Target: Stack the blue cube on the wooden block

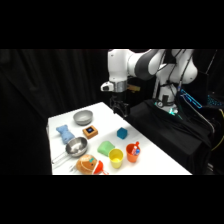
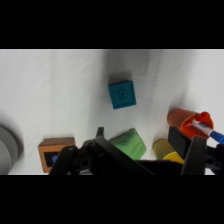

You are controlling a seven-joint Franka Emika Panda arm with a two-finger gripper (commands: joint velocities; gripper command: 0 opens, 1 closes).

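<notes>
- Two things matter for the task: the blue cube (image 1: 122, 133) and the wooden block (image 1: 90, 132), both lying bare on the white table (image 1: 150, 150), so the pick is not yet made.
- Taking the wooden block as the landmark: the cube lies well apart from it, off toward the arm's base; the green soft shape (image 1: 105, 147) sits between the two and a little nearer the camera in the side view.
- Gripper (image 1: 120, 107) hangs above the table beyond the cube, clear of everything; its fingers stand wide apart in the wrist view.
- Risk one: the cube sits turned at a slight angle in the wrist view (image 2: 122, 95), so a descent not squared to its faces would likely nudge or spin it rather than seat it.
- Risk two: the yellow cup (image 1: 116, 158) and the orange cup (image 1: 132, 152) stand near the cube on the side away from the block; a low approach could knock them.
- Risk three: the block is only slightly wider than the cube, so an off-centre release would probably let it tip off.
- Cube looks: small, teal-blue, sharp-edged, with a faint dark mark on its top face.
- Block looks: low, orange-brown, with a dark blue square on top (image 2: 54, 153).
</notes>
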